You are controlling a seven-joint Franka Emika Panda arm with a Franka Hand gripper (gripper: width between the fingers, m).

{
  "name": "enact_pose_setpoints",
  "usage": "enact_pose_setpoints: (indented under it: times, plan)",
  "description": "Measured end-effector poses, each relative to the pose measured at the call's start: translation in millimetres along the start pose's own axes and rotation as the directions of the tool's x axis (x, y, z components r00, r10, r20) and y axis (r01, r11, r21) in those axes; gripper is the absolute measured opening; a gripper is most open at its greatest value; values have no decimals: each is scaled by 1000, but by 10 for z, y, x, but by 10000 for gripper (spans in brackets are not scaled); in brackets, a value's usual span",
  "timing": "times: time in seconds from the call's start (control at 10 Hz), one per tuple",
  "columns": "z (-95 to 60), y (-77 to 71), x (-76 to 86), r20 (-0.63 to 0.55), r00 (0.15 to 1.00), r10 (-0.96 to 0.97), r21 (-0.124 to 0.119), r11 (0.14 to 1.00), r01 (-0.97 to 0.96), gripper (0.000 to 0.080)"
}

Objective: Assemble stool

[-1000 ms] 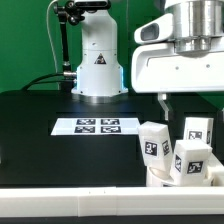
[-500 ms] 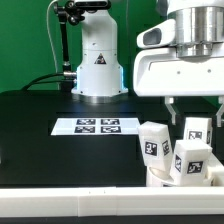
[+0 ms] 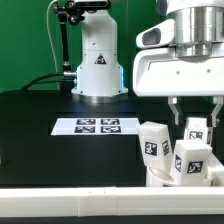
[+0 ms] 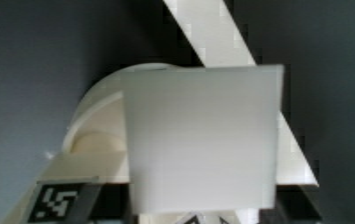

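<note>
The white stool parts stand at the exterior view's lower right. Three blocky tagged legs stand upright on the round seat (image 3: pixel 168 181): one at the front left (image 3: pixel 153 148), one at the front right (image 3: pixel 192 160), one behind (image 3: pixel 197 129). My gripper (image 3: pixel 196 113) hangs just above the rear leg, its fingers (image 3: pixel 175 109) closed on it. In the wrist view a leg's plain white face (image 4: pixel 202 125) fills the middle, very close, with the seat's curved rim (image 4: pixel 106 100) and a tag (image 4: pixel 49 205) beside it.
The marker board (image 3: pixel 97 126) lies flat on the black table, left of the stool parts. The arm's white base (image 3: pixel 98 60) stands behind it. A white rail (image 4: pixel 209 35) runs beyond the leg in the wrist view. The table's front edge is close to the seat.
My gripper has come down and shifted slightly right, and both fingers have now closed on the rear leg. The stool parts have not moved.
</note>
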State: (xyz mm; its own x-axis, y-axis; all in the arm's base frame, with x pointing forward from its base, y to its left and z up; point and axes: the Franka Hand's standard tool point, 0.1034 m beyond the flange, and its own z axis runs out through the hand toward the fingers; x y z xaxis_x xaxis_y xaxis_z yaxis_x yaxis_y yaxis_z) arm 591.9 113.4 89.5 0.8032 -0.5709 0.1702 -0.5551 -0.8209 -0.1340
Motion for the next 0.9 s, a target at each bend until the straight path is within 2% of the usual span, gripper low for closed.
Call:
enact_pose_setpoints:
  times: [0.3, 0.5, 0.7, 0.9]
  plan:
    - [0, 2, 1, 0, 999, 34, 0, 999, -34, 331]
    - [5, 14, 4, 3, 985, 175, 2, 985, -175, 333]
    - [6, 39, 22, 10, 939, 344, 9, 939, -344, 333]
    - [6, 53, 33, 21, 847, 531, 16, 847, -531, 333]
